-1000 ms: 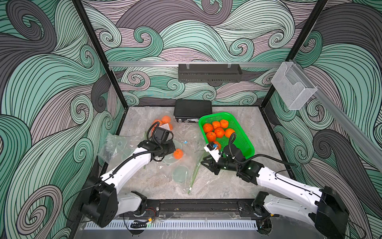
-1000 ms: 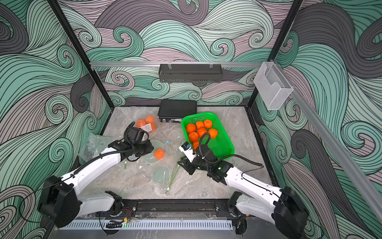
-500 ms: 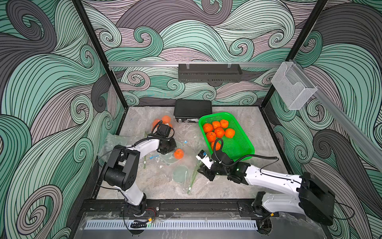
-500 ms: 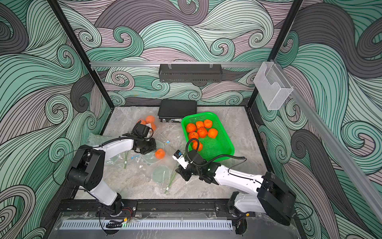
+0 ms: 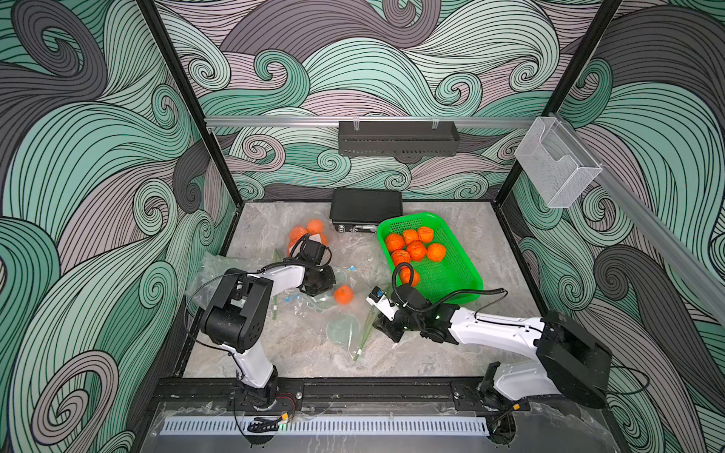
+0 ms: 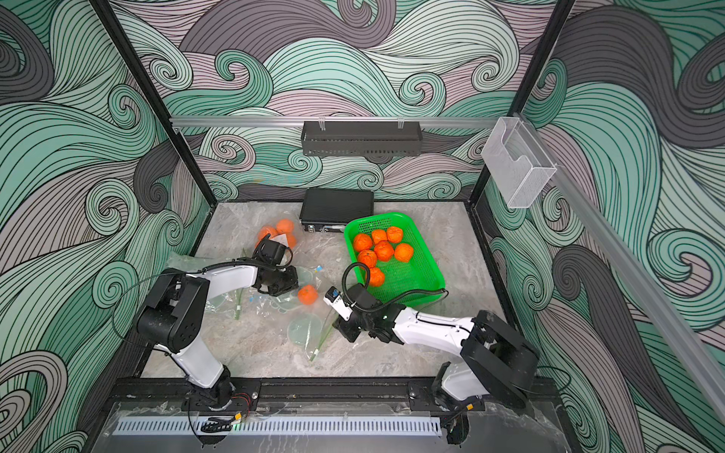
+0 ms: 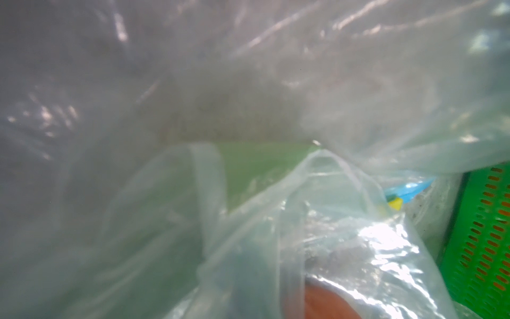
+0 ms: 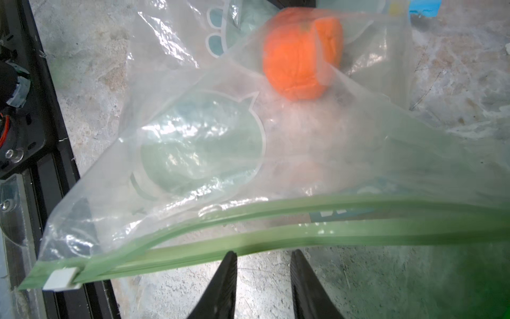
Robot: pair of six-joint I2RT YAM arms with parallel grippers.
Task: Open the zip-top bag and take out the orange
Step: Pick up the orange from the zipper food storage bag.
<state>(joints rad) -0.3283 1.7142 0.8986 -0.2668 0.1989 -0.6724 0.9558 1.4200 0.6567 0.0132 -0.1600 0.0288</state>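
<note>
The right gripper (image 8: 263, 276) has its two black fingertips (image 8: 220, 284) right at the near edge of the green zip strip (image 8: 331, 234) of the zip-top bag (image 8: 201, 143). The strip's two tracks are parted along most of their length, and the white slider (image 8: 59, 279) sits at one end. The orange (image 8: 302, 53) lies inside the bag at the far end from these tips, well apart from them.

In a top view the left gripper (image 5: 319, 280) sits just beside the orange on the side away from the right arm, low in the crumpled film. Its wrist camera shows almost nothing but plastic pressed close, with an orange blur at one edge.

The bag lies flat on a grey marble-patterned tabletop (image 5: 298, 353). A green basket (image 5: 451, 274) holding loose oranges (image 5: 416, 249) stands next to the right arm. A second bag of oranges (image 5: 310, 231) and a black case (image 5: 367, 206) lie toward the back, and limp empty bags (image 5: 212, 270) lie at the left edge. The walls (image 5: 372, 59) carry a teal and grey wave pattern; a black mesh shelf (image 5: 398, 137) and a clear holder (image 5: 557, 172) hang on them.

The right jaws stand narrowly apart with only bare tabletop between them, gripping nothing. The left jaws are closed; whether they pinch the film cannot be told.
</note>
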